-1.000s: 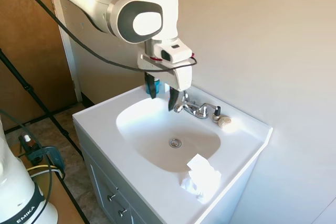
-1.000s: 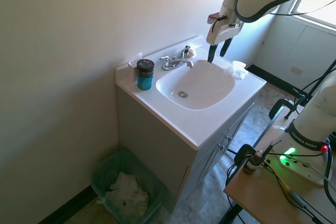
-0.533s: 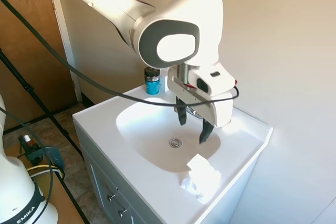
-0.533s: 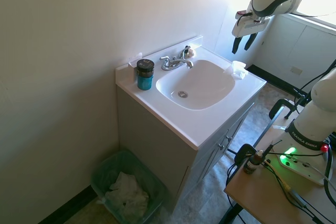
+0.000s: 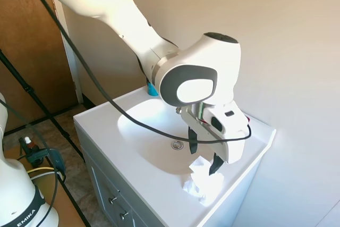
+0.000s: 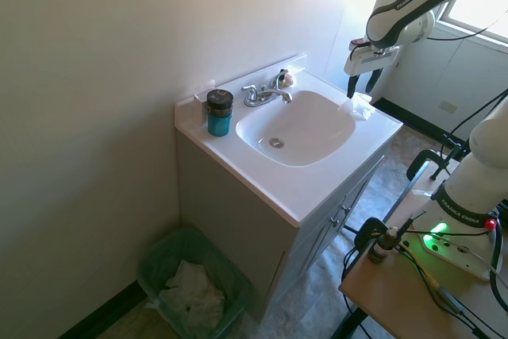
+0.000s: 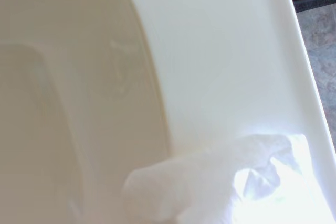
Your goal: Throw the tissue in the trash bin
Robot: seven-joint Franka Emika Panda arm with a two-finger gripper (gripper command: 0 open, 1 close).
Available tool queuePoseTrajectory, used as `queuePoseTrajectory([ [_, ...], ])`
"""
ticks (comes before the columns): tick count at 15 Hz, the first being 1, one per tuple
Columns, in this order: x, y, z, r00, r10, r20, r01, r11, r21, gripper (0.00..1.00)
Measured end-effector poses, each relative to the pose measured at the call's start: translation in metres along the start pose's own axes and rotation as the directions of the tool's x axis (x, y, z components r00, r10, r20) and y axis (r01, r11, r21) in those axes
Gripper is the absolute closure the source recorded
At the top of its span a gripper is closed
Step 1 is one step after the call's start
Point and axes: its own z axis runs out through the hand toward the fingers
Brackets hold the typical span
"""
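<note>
You see a tissue (image 5: 203, 182) of soft, creased white paper, matt, on a smooth, glossy white sink (image 5: 106, 126). The faucet (image 6: 264, 94) looks like polished metal. The trash bin (image 6: 163, 263) is translucent green plastic. The arm's casing reads as glossy white plastic.

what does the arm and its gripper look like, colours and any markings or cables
A glossy white arm with rounded joints; the big joint has a dark grey ring around a white cap. The gripper has a white body with two dark fingers. A black cable loops along the arm. The second exterior view shows "FRANKA EMIKA" lettering on a dark grey band.
</note>
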Motion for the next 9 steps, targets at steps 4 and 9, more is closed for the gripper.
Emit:
queuePoseTrajectory([
  [4, 0.015, -0.01, 0.033, 0.999, 0.035, 0.009, -0.034, 0.999, -0.038, 1.0],
  [9, 0.017, -0.008, 0.048, 0.999, 0.048, 0.012, -0.047, 0.998, -0.046, 1.0],
])
